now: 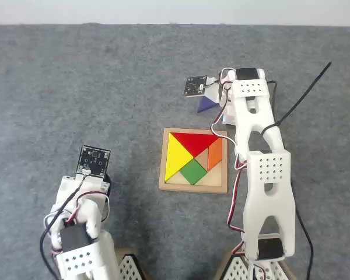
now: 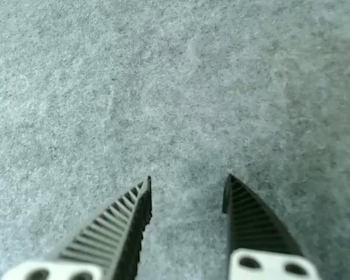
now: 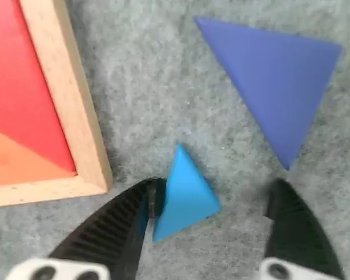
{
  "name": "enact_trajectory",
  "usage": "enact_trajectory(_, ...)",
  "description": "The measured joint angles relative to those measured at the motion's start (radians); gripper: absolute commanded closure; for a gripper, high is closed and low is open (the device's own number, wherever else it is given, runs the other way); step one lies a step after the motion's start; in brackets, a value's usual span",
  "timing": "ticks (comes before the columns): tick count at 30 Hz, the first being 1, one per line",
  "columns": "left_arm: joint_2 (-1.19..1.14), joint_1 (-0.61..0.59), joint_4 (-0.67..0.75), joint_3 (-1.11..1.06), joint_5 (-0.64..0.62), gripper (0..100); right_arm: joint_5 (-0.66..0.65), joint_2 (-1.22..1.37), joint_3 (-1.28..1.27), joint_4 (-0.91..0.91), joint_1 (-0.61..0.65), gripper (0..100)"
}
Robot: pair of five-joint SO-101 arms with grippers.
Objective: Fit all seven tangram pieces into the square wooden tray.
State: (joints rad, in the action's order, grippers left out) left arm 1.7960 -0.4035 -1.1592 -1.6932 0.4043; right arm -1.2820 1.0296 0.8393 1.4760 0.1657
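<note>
Grey carpet-like cloth covers the whole table. Nearest the arms' bases, the left gripper hangs over bare cloth, its jaws moderately parted and holding nothing, well apart from every piece.

Beside it towards the middle lies the square wooden tray, flat on the cloth. In it sit a red triangle, a yellow triangle, a green square and an orange piece, with bare wood showing along the near edge.

Just past the tray's far corner, the right gripper is down at the cloth, spread wide around a small light blue triangle. One finger touches the triangle's edge and the other stands clear, so nothing is clamped. From the high view the arm covers most of this piece; the wrist view shows it plainly, just beside the tray rim.

Farther out lies a dark blue triangle, beyond the fingertips and untouched.
</note>
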Motion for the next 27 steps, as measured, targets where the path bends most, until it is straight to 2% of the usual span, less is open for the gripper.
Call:
enact_trajectory(8, 0.0, 0.0, 0.0, 0.0, 0.0, 81, 0.0, 0.0, 0.026, 0.02, -0.002, 93.5)
enact_trajectory(19, 0.0, 0.002, 0.0, 0.0, 0.0, 81, 0.0, 0.025, 0.155, 0.252, -0.077, 93.7)
enact_trajectory(27, 0.0, 0.002, 0.0, 0.0, 0.0, 81, 0.094, -0.074, 0.164, 0.273, -0.104, 93.8)
